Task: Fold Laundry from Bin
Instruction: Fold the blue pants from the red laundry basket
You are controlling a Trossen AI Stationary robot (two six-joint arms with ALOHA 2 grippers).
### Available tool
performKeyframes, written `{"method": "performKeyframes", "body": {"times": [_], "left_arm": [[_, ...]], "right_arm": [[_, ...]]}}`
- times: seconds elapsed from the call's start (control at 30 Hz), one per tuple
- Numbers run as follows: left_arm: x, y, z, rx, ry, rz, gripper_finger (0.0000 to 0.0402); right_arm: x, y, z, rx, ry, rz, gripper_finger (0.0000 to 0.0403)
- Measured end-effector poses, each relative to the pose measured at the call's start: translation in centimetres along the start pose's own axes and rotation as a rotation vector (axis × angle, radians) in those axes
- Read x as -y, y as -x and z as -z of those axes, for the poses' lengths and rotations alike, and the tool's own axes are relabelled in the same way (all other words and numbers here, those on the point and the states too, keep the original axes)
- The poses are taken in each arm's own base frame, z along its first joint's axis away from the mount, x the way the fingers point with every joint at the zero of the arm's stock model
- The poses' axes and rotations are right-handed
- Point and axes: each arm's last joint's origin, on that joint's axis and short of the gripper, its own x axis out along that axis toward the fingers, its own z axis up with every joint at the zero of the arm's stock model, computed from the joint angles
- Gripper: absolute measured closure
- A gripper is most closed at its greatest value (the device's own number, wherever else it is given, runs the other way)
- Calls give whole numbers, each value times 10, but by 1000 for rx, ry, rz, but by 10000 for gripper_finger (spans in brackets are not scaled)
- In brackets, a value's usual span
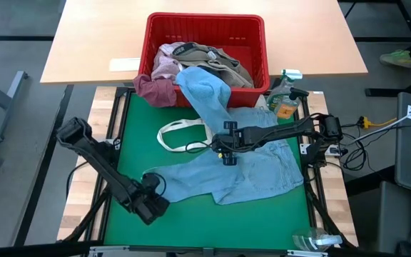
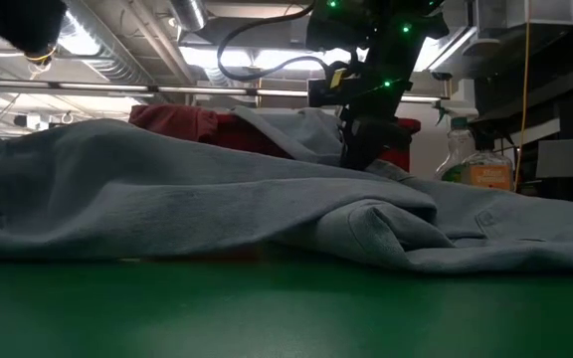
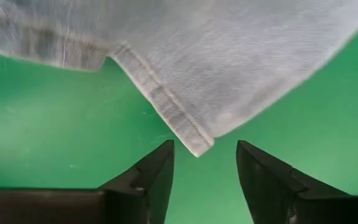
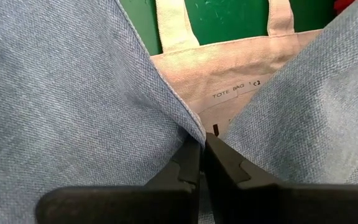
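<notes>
Nearest the front edge: left gripper [image 1: 150,203] low over the green mat [image 1: 191,228], fingers spread, nothing between them. In left wrist view, hemmed corner of the light blue garment [image 3: 191,140] just ahead of the fingertips [image 3: 163,155], apart from them, flat on the mat.

Mid-table: light blue garment [image 1: 241,171] spread across the mat, one leg reaching toward the left gripper, another part running up and over the rim of the bin [image 1: 205,20]. Right gripper [image 1: 227,152] down on the middle of this garment, fingers pressed together, pinching a fold of the blue cloth [image 4: 194,134] at the crotch seam. Beneath the cloth, a white tote bag [image 1: 184,135], handles looped out onto the mat on the left; in right wrist view only a strip of it visible, label reading "TOTE BAG" [image 4: 232,92], rest covered.

Low view: blue cloth [image 2: 217,199] heaped across nearly the full width, hiding the tote bag and most of the bin; right gripper partly seen above it.

Far end: red bin holding remaining laundry, a khaki-grey piece [image 1: 220,61], pale pink piece [image 1: 164,68], maroon piece [image 1: 155,91] hanging over the near left corner. Individual garments in the bin hard to tell apart. Spray bottle [image 1: 285,96] just beside the bin's right side.
</notes>
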Motion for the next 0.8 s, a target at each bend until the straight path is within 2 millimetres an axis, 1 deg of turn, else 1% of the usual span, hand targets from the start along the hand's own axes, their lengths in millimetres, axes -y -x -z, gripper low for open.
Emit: {"method": "performKeyframes", "body": {"times": [0.17, 0.33, 0.6, 0.8], "left_arm": [[5, -16, -3, 24, 125, -55, 195], [7, -31, -11, 97, 270, -106, 186], [12, -57, -16, 127, 323, -191, 188], [16, -71, -15, 131, 329, -219, 187]], "right_arm": [[0, 0, 0, 0, 0, 0, 388], [0, 0, 0, 0, 0, 0, 388], [0, 0, 0, 0, 0, 0, 388], [0, 0, 0, 0, 0, 0, 388]]}}
